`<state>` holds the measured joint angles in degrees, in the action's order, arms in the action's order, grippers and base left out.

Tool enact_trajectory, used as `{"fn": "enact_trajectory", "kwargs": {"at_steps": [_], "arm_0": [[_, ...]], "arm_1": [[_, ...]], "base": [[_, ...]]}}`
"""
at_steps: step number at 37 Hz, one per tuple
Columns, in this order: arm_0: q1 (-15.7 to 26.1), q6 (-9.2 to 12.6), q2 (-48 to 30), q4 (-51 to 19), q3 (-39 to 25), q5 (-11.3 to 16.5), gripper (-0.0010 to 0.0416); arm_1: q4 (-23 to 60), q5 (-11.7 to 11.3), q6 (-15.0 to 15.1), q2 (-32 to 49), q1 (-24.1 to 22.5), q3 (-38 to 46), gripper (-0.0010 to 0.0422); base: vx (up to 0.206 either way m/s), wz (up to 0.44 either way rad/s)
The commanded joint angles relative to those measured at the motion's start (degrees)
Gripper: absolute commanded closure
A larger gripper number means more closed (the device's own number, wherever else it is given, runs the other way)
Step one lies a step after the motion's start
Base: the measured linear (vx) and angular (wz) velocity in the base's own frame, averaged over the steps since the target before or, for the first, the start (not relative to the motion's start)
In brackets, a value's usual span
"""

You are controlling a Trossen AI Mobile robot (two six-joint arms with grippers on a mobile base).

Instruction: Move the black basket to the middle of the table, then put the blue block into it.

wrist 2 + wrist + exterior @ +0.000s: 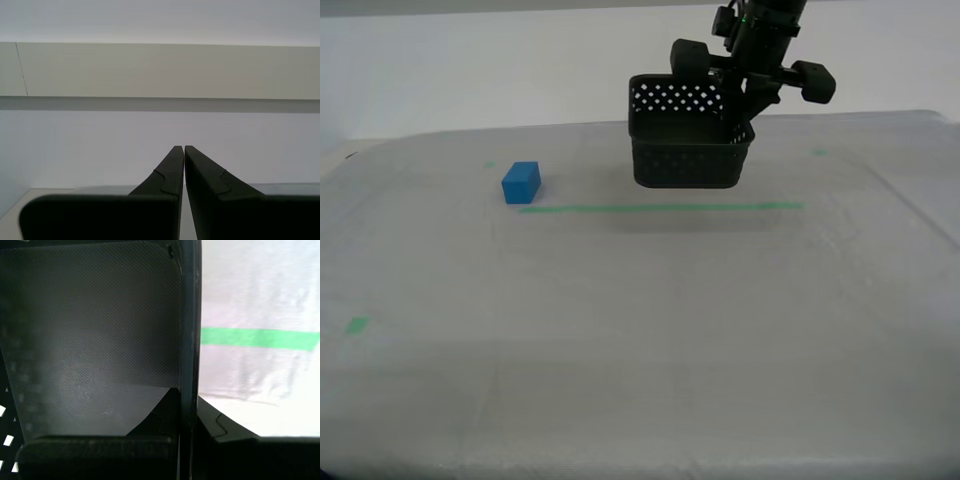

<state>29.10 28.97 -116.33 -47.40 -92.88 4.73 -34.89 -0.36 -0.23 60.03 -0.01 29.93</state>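
My first gripper [187, 405] has its fingers [220, 422] clamped on one wall of the black basket [685, 135], one inside, one outside. Basket looks lifted off the desk [640, 330], near its far edge. Blue block [521, 183] sits well apart. My second gripper [180, 150] is pinched closed, holding nothing.

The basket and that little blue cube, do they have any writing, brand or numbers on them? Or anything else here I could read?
None: no words, brands or numbers show in any view.
The black basket: only rows of square holes.
The blue block: plain faces.
The table: only bare green tape strips, no print.
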Motion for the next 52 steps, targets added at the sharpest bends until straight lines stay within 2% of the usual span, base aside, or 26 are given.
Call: {"fn": "enact_trajectory", "kwargs": {"at_steps": [1, 9, 13, 21, 27, 41, 46, 52], "arm_0": [[1.09, 1.6, 0.04, 0.44, -0.07, 0.07, 0.0406], [3.39, 4.17, -0.02, 0.55, -0.04, -2.25, 0.0406], [4.2, 5.46, -0.52, 0.68, -0.07, -2.29, 0.0406], [4.81, 7.17, -1.46, 0.74, -0.04, -2.86, 0.0406], [5.22, 8.41, -1.46, 1.01, -0.07, -4.63, 0.0406], [5.35, 8.76, -4.31, 1.81, -0.07, -4.09, 0.0406], [5.38, 8.48, -5.73, 2.43, -0.13, -4.37, 0.0406], [5.38, 7.08, -7.17, 2.47, -0.13, -4.22, 0.0406]], "arm_1": [[-0.33, -0.07, 0.07, 0.0, 0.0, 0.04, 0.0412], [-0.33, -0.07, 0.07, 0.0, -0.02, 0.04, 0.0412], [-0.33, -0.07, 0.07, 0.0, -0.02, 0.04, 0.0412], [-0.33, -0.07, 0.07, 0.0, -0.02, 0.04, 0.0412], [-0.33, -0.07, 0.07, 0.0, -0.02, 0.04, 0.0412], [-0.33, -0.07, 0.07, 0.0, -0.02, 0.09, 0.0412], [-0.31, -0.07, 0.07, 0.0, -0.02, 0.02, 0.0412], [-0.35, -0.07, 0.07, 0.0, -0.02, 0.07, 0.0412]], "base": [[0.0, 0.0], [0.0, 0.0], [0.0, 0.0], [0.0, 0.0], [0.0, 0.0], [0.0, 0.0], [0.0, 0.0], [0.0, 0.0]]}}
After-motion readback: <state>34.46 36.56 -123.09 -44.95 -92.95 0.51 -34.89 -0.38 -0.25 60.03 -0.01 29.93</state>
